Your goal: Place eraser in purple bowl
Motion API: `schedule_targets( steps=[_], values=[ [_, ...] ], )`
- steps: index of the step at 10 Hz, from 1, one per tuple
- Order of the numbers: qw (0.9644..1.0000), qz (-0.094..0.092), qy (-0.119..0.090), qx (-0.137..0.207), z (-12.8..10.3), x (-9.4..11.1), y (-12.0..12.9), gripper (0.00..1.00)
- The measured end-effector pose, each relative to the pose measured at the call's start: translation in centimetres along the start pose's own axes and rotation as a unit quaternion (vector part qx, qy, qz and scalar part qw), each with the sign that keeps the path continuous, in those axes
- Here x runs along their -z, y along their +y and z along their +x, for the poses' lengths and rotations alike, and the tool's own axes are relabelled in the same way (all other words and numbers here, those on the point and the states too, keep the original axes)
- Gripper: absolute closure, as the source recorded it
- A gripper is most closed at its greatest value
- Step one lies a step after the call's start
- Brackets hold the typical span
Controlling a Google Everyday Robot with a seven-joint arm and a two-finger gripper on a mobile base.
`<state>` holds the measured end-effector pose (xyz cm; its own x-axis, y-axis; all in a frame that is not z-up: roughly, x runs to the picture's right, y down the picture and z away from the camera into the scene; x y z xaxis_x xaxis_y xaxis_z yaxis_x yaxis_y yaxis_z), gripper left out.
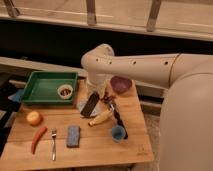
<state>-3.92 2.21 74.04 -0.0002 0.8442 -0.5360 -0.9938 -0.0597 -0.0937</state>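
Note:
The eraser [90, 105], a flat dark block, hangs tilted above the wooden table [95, 150], just right of the green tray. My gripper [95, 95] is shut on its upper end, reaching down from the big white arm that comes in from the right. The purple bowl [121, 84] sits on the table's far edge, to the right of the gripper and a little behind it, apart from the eraser. The arm hides a little of the bowl's far rim.
A green tray [37, 95] with a small bowl [65, 91] stands at the back left. On the table lie an orange fruit [34, 118], a red pepper [38, 138], a fork [53, 144], a blue-grey sponge [73, 136], a banana [100, 118], a blue cup [118, 132] and a dark utensil [117, 117].

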Motion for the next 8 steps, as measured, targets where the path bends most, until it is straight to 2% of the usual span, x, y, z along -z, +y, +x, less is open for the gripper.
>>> schedule_targets(
  steps=[1, 3, 6, 8],
  values=[
    [0.9999, 0.005, -0.009, -0.003, -0.9, 0.3, -0.3, 1.00],
    [0.9991, 0.014, -0.038, -0.016, -4.7, 1.9, -1.8, 1.00],
    [0.9961, 0.019, -0.074, -0.042, -10.4, 3.9, -5.6, 1.00],
    [0.9937, 0.018, -0.089, -0.065, -13.1, 4.6, -8.2, 1.00]
  ],
)
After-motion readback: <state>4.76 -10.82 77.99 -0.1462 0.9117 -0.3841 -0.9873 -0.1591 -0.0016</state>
